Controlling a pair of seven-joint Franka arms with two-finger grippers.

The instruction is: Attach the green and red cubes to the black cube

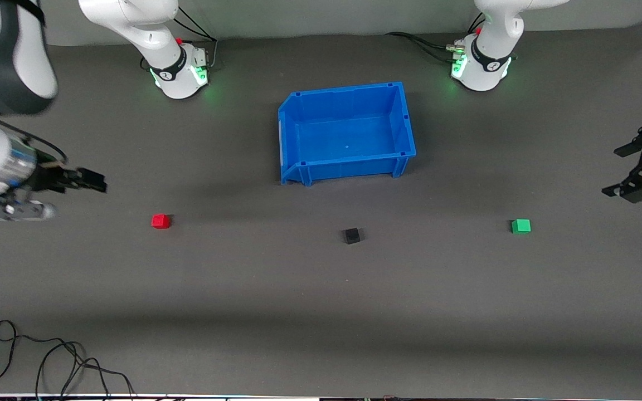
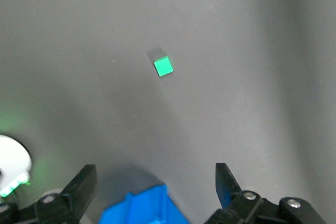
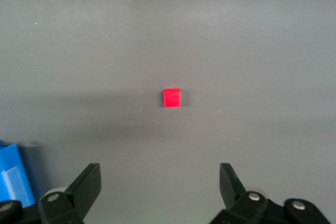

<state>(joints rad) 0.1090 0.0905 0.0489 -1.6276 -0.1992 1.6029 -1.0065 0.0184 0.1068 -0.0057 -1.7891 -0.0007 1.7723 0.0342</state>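
Note:
The black cube (image 1: 352, 235) sits on the dark table, nearer the front camera than the blue bin. The red cube (image 1: 160, 221) lies toward the right arm's end, the green cube (image 1: 520, 225) toward the left arm's end, and all three are apart. My right gripper (image 1: 90, 181) is up in the air, open and empty, near the red cube, which shows in the right wrist view (image 3: 171, 98). My left gripper (image 1: 619, 170) is up in the air, open and empty, near the green cube, which shows in the left wrist view (image 2: 163, 66).
An empty blue bin (image 1: 346, 167) stands mid-table, farther from the front camera than the cubes; its corner shows in the left wrist view (image 2: 142, 208) and the right wrist view (image 3: 10, 177). Loose black cables (image 1: 48, 362) lie at the table edge nearest the camera.

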